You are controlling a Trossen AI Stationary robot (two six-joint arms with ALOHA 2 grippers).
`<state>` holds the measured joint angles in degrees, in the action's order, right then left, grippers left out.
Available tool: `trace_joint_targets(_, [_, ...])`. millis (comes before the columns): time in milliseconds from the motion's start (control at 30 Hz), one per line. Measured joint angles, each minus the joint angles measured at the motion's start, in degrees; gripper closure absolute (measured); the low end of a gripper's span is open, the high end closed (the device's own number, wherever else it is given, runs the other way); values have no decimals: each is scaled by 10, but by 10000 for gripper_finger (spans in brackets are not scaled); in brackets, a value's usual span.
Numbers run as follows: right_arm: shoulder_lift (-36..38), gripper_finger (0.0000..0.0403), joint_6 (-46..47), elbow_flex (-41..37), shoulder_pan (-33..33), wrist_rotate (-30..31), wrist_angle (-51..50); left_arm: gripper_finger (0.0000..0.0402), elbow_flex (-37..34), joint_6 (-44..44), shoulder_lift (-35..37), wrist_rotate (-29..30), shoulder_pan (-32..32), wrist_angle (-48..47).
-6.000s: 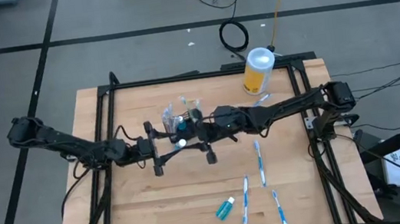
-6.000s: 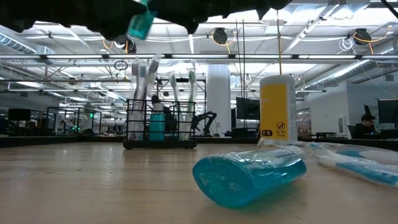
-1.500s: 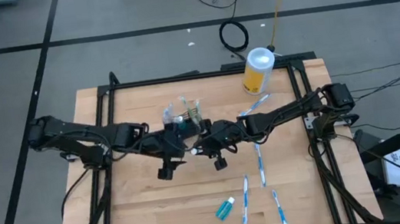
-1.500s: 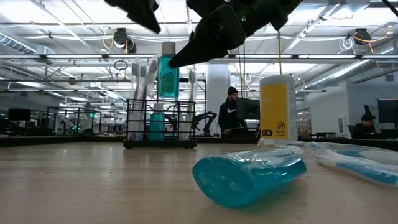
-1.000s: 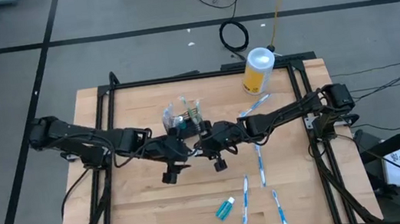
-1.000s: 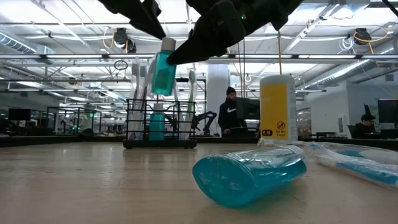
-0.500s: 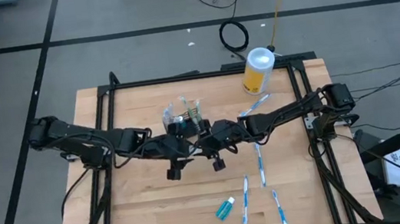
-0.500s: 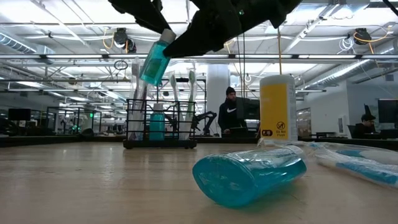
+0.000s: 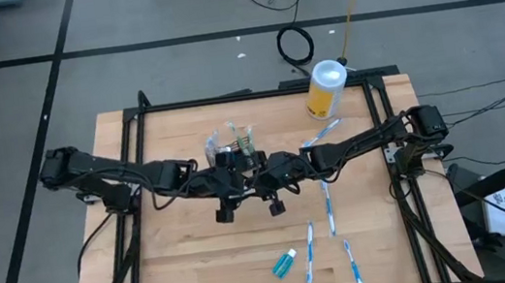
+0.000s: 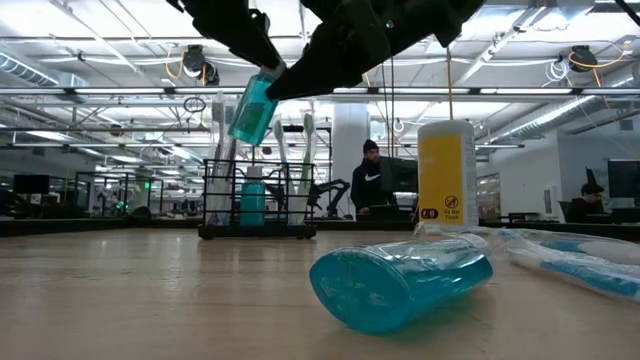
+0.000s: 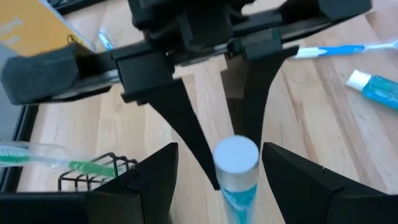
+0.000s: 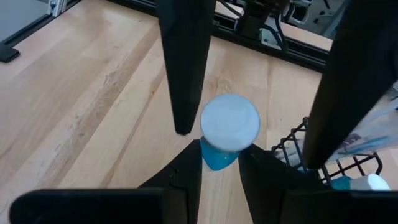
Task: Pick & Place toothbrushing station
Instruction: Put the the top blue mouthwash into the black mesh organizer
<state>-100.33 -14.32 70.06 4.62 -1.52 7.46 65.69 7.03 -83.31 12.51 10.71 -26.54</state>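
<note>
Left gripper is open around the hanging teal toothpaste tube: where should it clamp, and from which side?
Probably the teal toothpaste tube's free body, well below its white cap, since the right gripper pinches just under that cap. Bring the open left gripper from the opposite side.

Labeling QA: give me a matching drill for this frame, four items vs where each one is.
Items:
1. held tube
2. caddy
3. canister
4. loose tube

Places:
A. far right corner of the table
B. lying flat near the front edge
C. in the air, tilted, pinched in the right claw
D. standing mid-table, brushes upright in it

Pairs: 1-C, 2-D, 3-A, 4-B
</note>
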Motion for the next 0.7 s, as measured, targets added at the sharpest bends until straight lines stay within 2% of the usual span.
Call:
trace_joint_targets(367, [-1, 316, -3, -1, -1, 0, -3, 168, 0, -7, 0, 0, 6, -5])
trace_joint_targets(700, [-1, 316, -3, -1, -1, 1, -2, 265, 0, -19, 0, 0, 6, -4])
